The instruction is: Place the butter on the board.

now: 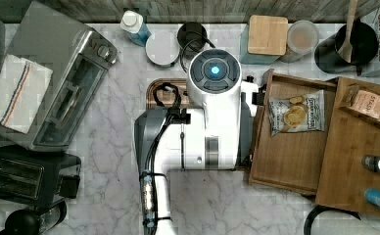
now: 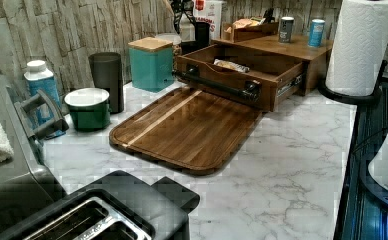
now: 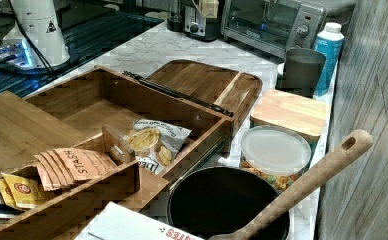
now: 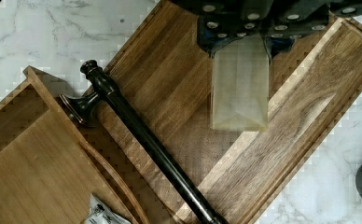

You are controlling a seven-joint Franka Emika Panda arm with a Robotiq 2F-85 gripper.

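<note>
The top view looks straight down on the desk [image 1: 105,142]; the left and right views look low across it from opposite ends, both catching the board [image 2: 187,127] and drawer [image 3: 147,107]; the wrist view hangs close above the board

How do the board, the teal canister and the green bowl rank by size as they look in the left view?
1. The board, by far the largest.
2. The teal canister.
3. The green bowl; it looks close to the canister and sits nearer the camera, so this order is unsure.

Pale gripper fingertips [image 4: 239,91] above dark board [image 4: 305,107]
</note>
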